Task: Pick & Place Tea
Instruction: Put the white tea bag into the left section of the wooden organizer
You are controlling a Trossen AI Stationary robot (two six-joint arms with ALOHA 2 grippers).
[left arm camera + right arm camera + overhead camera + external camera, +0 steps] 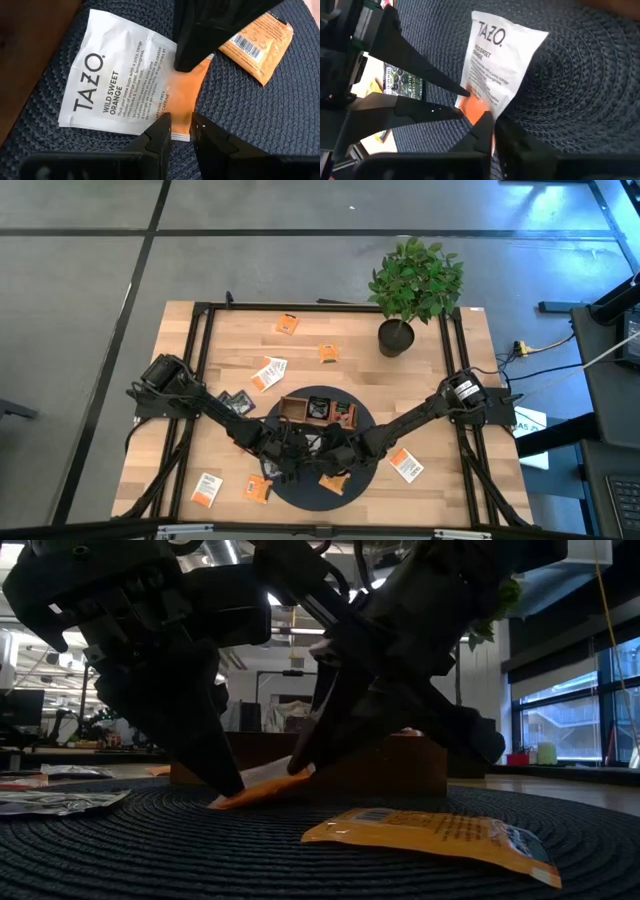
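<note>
Right, I have both arms reaching in over the round dark woven mat (300, 485) at the near edge of the bench (440, 380). The left tool (180, 131) sits with its tips only slightly apart, straddling the orange end of a white-and-orange sachet (120, 80) that lies on the mat, printed side up. From the left wrist view I can see the orange edge sitting in the narrow gap between the two fingers, but they are not yet pinching the sachet's edge. The right tool (492, 127) has its fingers pressed together on the same orange end from the other side; in the right wrist view the orange corner disappears between its tips. In the low view that end of the sachet is raised a little off the mat between the two tools.

A second, all-orange sachet (430, 832) lies flat on the mat just beside them, barcode showing, touching neither tool.

The wooden tray (318, 410) sits at the far edge of the mat, with something dark and something red in it. Around the bench I count more tea: two orange sachets (288, 324) toward the far side, a white-and-orange one (268, 373) left of the tray, black ones (235, 402) near the left arm, more orange (206, 490) at the near left, and one (405, 466) at the near right. A potted plant (412, 285) stands at the far right.
</note>
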